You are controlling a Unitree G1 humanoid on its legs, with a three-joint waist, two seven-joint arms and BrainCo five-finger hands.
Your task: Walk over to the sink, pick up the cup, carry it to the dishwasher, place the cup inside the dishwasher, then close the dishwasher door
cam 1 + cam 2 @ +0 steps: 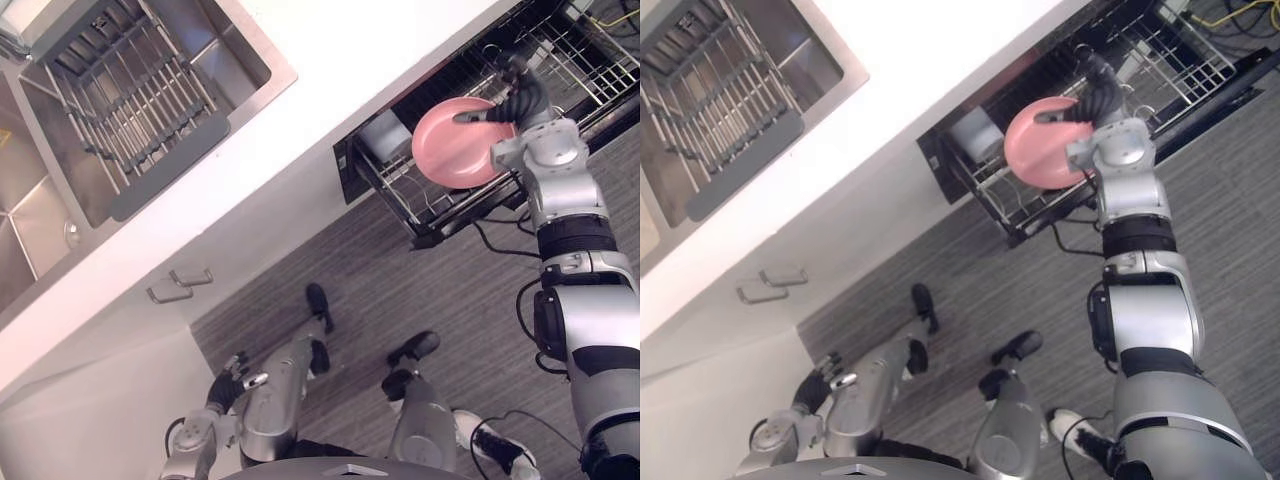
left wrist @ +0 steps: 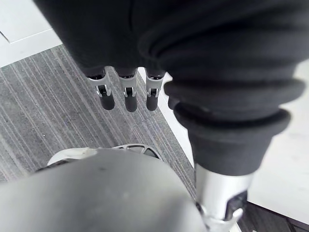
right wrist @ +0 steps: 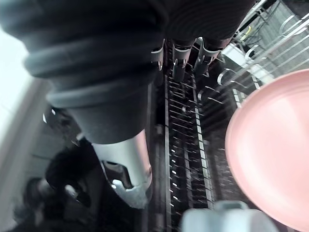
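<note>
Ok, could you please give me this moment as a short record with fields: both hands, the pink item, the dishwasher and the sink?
right hand: over the pulled-out dishwasher rack, fingers relaxed
pink dish: at the rack's front, beside the right hand; looks like a plate, not a cup
contact: a dark fingertip is above the dish, not touching it; no curled grip seen
left hand: low at the robot's side, fingers relaxed, empty
dishwasher: open, rack out
sink: holds a wire rack
</note>
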